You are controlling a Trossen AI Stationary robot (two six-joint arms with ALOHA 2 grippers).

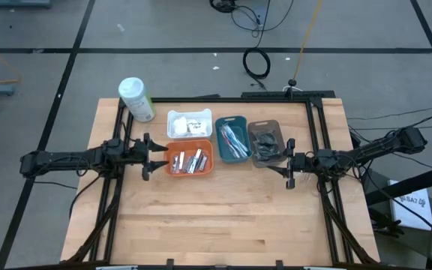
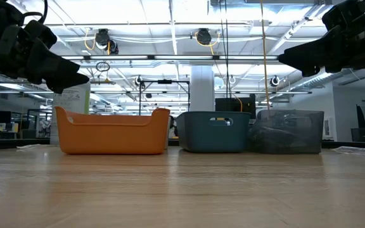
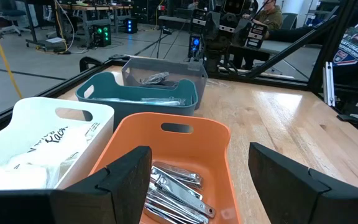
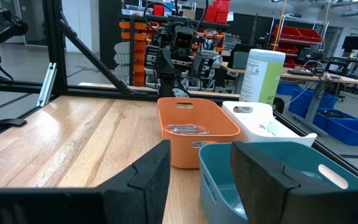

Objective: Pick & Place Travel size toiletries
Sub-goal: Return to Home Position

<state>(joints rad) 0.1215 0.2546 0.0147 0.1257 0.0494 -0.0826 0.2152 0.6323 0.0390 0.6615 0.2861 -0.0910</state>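
Note:
The toiletries lie sorted in four trays across the far half of the table. Silvery nail clippers (image 3: 174, 190) fill the orange tray (image 1: 190, 160). White packets (image 3: 39, 155) are in the white tray (image 1: 190, 124), toothbrushes (image 1: 233, 139) in the teal tray (image 1: 232, 139), and dark wrapped packets (image 3: 154, 78) in the grey tray (image 1: 267, 141). My left gripper (image 1: 152, 157) hovers open just left of the orange tray, pointing toward it (image 3: 201, 155). My right gripper (image 1: 289, 161) hovers open right of the grey tray (image 4: 201, 149). Both hang above the tabletop, and neither holds anything.
A large white bottle with a green label (image 1: 136, 99) stands at the far left, behind the white tray. A black frame (image 1: 317, 120) runs along the far and side edges. Bare wooden tabletop (image 1: 223, 217) stretches from the trays to the near edge.

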